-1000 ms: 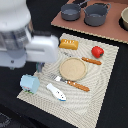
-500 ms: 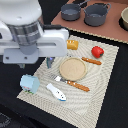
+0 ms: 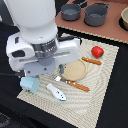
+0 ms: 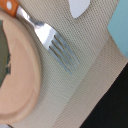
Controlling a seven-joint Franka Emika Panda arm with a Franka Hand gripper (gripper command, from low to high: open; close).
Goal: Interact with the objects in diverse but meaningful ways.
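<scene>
In the exterior view the red tomato [image 3: 97, 51] lies on the beige placemat [image 3: 102, 82]. The light blue carton with blue-green print [image 3: 30, 84] sits at the mat's corner on the exterior view's left, and the white-and-blue tube piece [image 3: 56, 91] lies beside it. The bread loaf is hidden behind the arm. My gripper [image 3: 60, 73] hangs low over the mat beside the tan plate [image 3: 76, 70]; one of its fingers shows in front of the plate. The wrist view shows a dark finger at its left edge, the fork's tines [image 4: 61, 51], the plate's rim [image 4: 22, 75], the tube piece's end [image 4: 80, 6] and the carton's edge [image 4: 121, 30].
An orange-handled fork [image 3: 75, 84] and an orange-handled knife [image 3: 91, 61] lie beside the plate. Two grey pots [image 3: 71, 11] [image 3: 96, 14] and a bowl [image 3: 125, 18] stand on the brown board behind. The black table [image 4: 107, 112] surrounds the mat.
The arm has swung toward the exterior view's right and come over the mat. It now covers the bread loaf, which showed earlier.
</scene>
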